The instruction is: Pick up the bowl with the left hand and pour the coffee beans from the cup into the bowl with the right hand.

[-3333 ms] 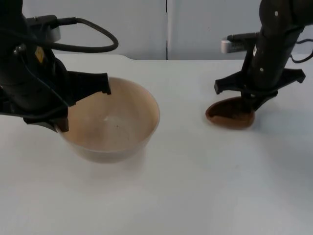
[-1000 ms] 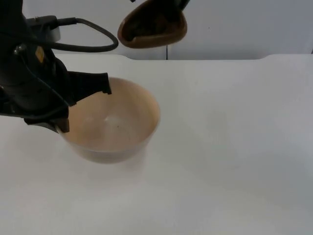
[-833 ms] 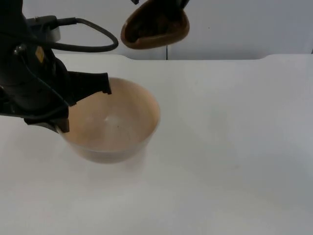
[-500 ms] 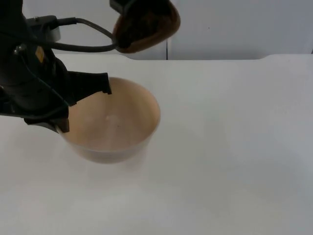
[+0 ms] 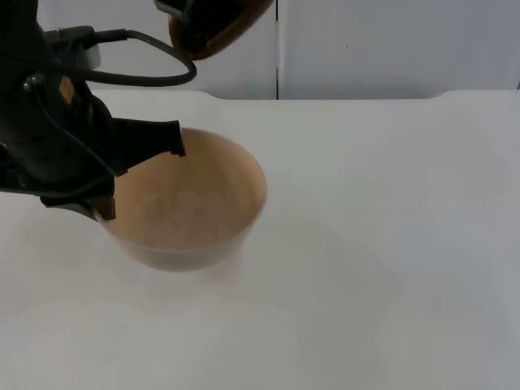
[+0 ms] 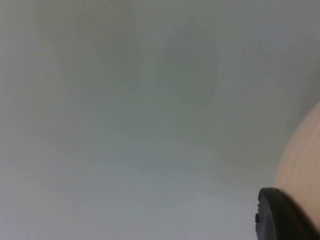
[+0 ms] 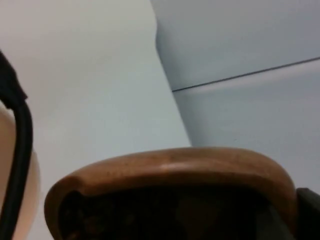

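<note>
Left gripper (image 5: 138,175) clamped on the near-left rim of the tan bowl (image 5: 191,203) on the white table (image 5: 382,244), right gripper holding the brown cup (image 5: 213,26), cup tilted high above the bowl, dark beans (image 7: 165,212) inside

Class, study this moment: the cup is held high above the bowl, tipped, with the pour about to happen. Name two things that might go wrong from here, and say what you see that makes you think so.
1. The cup hangs high over the far rim of the bowl, not its middle; beans dropped from there may bounce out or land on the table.
2. The left gripper holds the bowl by one side of its rim only, so falling beans might tilt it.
</note>
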You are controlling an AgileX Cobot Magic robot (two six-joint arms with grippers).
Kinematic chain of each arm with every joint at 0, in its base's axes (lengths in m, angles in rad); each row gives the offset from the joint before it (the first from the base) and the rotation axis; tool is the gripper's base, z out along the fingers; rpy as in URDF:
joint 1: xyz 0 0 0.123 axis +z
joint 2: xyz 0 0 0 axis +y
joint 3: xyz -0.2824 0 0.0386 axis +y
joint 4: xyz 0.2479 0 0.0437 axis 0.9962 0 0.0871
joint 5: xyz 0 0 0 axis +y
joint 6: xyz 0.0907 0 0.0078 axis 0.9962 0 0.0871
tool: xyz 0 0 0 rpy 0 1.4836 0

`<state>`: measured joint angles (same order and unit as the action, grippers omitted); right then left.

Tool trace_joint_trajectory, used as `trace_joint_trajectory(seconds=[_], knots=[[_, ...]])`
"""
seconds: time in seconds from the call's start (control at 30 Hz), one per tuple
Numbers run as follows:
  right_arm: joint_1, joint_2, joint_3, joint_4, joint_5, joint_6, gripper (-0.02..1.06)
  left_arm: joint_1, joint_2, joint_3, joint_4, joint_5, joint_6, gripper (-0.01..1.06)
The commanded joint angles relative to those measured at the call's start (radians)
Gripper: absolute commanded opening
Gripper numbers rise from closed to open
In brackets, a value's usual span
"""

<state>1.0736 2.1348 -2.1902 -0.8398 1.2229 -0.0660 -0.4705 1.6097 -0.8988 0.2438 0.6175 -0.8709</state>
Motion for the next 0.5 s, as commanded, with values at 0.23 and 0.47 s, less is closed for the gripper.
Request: trace_joint_trajectory(seconds=[0.23,0.47], knots=[[0.029,-0.006,-0.010,-0.096,-0.002,-0.065,0.00,-0.005,-0.002,-0.005,-0.008,-0.004,-0.009,0.00],[0.029,-0.023,-0.010,-0.096,-0.002,-0.101,0.00,-0.005,-0.002,-0.005,-0.008,-0.004,-0.009,0.00]])
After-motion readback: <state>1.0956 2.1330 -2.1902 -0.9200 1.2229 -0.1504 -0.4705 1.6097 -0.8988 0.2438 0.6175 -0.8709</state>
